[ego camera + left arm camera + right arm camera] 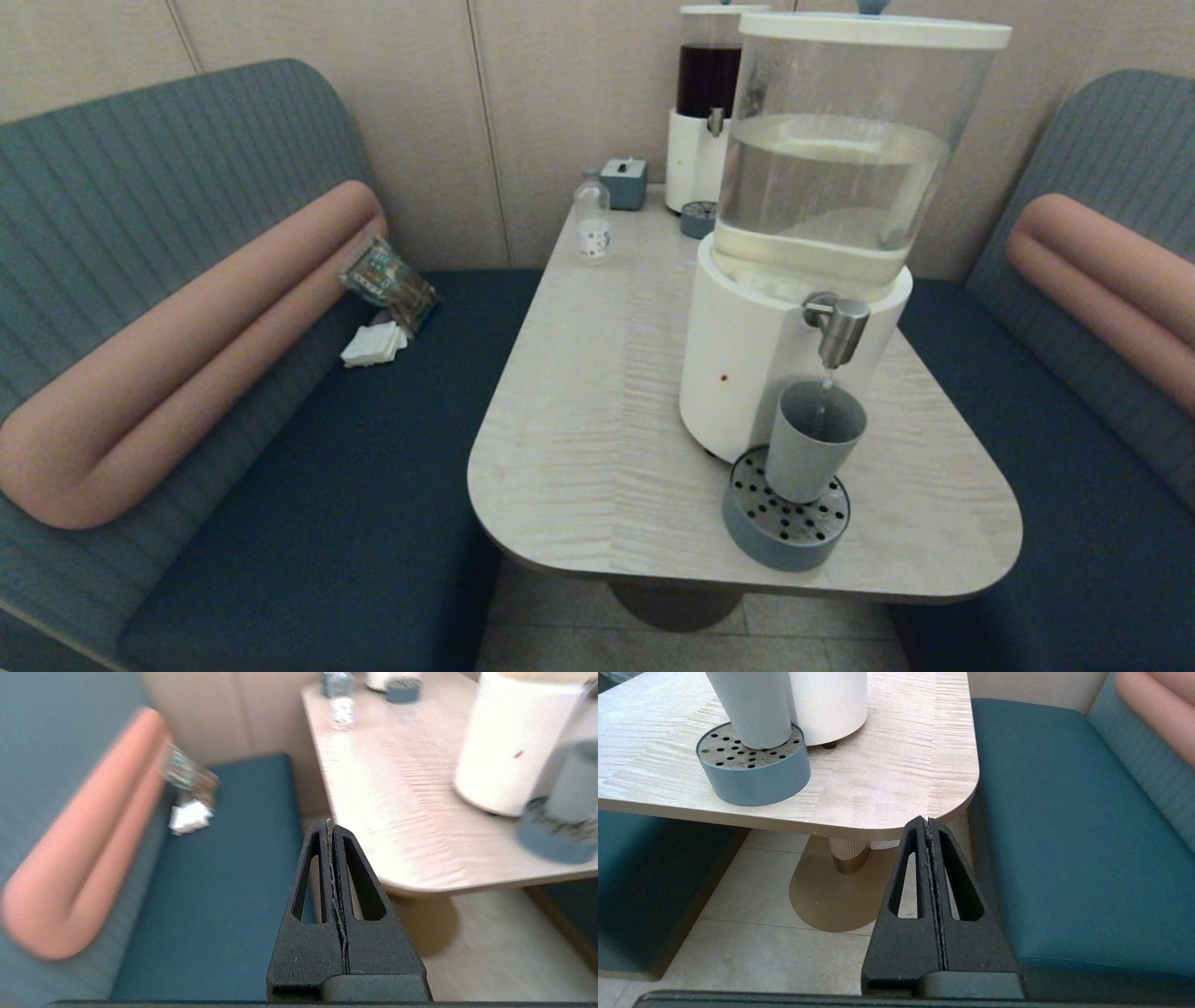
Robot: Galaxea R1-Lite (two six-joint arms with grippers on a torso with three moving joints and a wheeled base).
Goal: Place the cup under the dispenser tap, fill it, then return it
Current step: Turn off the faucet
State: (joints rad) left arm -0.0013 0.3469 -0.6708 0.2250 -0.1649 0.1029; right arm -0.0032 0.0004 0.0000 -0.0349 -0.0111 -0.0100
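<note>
I see the grey-blue tapered plastic cup [808, 439] upright on the round perforated drip tray [786, 532], under the brushed-steel dispenser tap [839, 328], apparently trickling, left end effector [332, 830] and right end effector [928, 823] pressed together, off the tabletop [597, 392].

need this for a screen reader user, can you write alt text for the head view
A grey-blue cup stands on a round perforated drip tray under the steel tap of a large clear-tank dispenser, a thin stream falling into it. They stand on a pale wooden table between teal benches; no robot arm shows.

The cup [749, 707] is cut off at the rim in the right wrist view. The dispenser tap [589, 690] is blurred and clipped in the left wrist view. The far dispenser's [707, 112] lid is cropped.
</note>
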